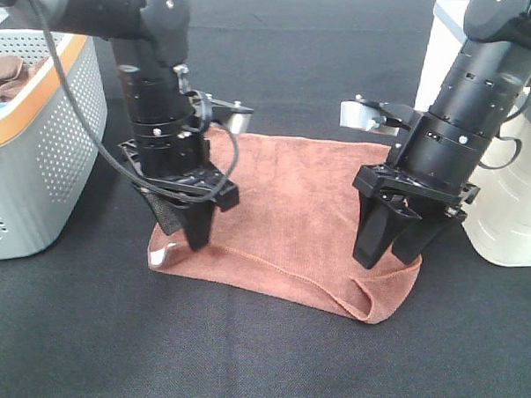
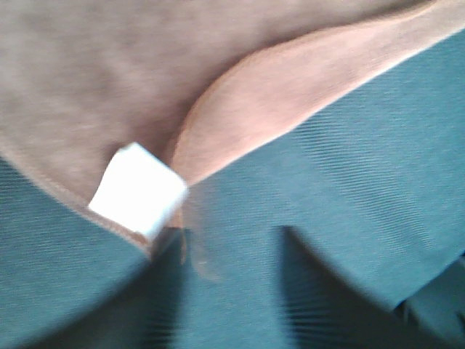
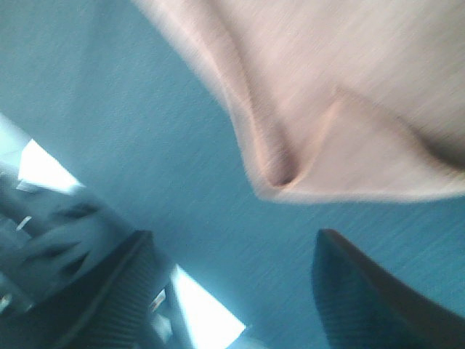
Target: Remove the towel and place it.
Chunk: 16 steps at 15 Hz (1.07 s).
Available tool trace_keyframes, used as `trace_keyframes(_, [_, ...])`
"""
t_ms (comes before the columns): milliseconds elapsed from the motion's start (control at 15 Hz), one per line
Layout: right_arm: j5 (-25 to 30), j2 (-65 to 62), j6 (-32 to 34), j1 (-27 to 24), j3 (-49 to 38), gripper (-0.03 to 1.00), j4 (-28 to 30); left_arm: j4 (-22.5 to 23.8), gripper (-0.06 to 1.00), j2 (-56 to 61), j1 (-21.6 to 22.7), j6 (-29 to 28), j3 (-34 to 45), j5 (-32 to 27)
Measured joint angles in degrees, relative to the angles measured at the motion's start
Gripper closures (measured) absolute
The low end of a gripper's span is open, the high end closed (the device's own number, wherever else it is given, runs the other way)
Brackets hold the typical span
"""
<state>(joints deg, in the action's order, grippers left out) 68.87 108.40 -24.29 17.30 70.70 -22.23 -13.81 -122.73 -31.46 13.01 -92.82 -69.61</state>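
Observation:
The rust-brown towel [image 1: 291, 209] lies folded and flat on the black table, its small white tag [image 1: 160, 255] at the near-left corner. My left gripper [image 1: 189, 229] stands over that corner, open, with nothing between its fingers. In the left wrist view the tag [image 2: 138, 190] and the towel's hem [image 2: 290, 94] lie just ahead of the blurred dark fingers [image 2: 327, 298]. My right gripper [image 1: 392, 247] hovers over the towel's near-right end, open and empty. In the right wrist view the towel's folded corner [image 3: 327, 145] lies free ahead of the fingers [image 3: 363, 305].
A grey perforated basket [image 1: 38, 163] with an orange rim stands at the left and holds brownish cloth. A white container [image 1: 512, 210] stands at the right, close to the right arm. Black tablecloth [image 1: 259, 357] stretches in front of the towel.

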Motion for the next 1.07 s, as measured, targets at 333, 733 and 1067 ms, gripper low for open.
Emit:
trace_keyframes(333, [0.52,-1.03,3.84,0.0,0.0,0.35,-0.86,2.75,0.38,2.29,-0.63,-5.16,0.11,0.06])
trace_keyframes(733, [0.52,-21.83,8.59,0.0,-2.01,0.35,-0.34,4.58,0.38,21.43,-0.63,-10.66,1.89,0.17])
trace_keyframes(1067, [0.69,-39.76,10.66,0.0,-9.85,0.35,4.18,7.33,0.38,39.94,-0.63,-14.5,17.76,0.06])
